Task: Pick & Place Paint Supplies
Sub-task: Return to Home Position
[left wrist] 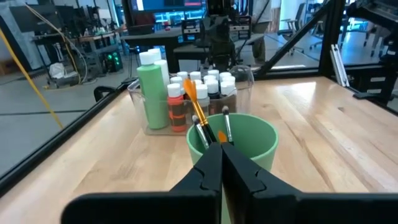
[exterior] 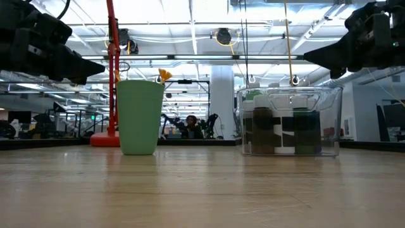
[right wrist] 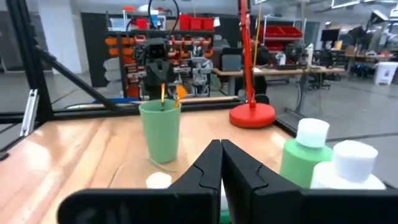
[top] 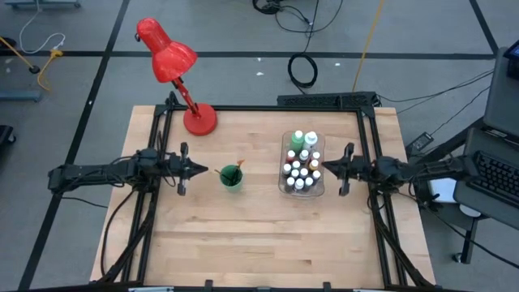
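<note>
A clear plastic tray [top: 285, 185] at the table's right middle holds several small white-capped paint bottles [top: 298, 172] and a taller green bottle [left wrist: 148, 87]. A green cup [top: 231, 176] stands upright left of it with paintbrushes [left wrist: 200, 115] leaning inside, handles down. My left gripper [top: 208, 170] hovers shut just left of the cup, pointing level at it. My right gripper [top: 323, 166] hovers shut just right of the tray, pointing level toward it. Neither touches anything.
A red desk lamp [top: 174, 69] stands with its base [top: 199, 119] at the table's far left. Black frame rails [top: 243, 109] run along the table's far, left and right edges. Bare wood lies across the whole near half of the table.
</note>
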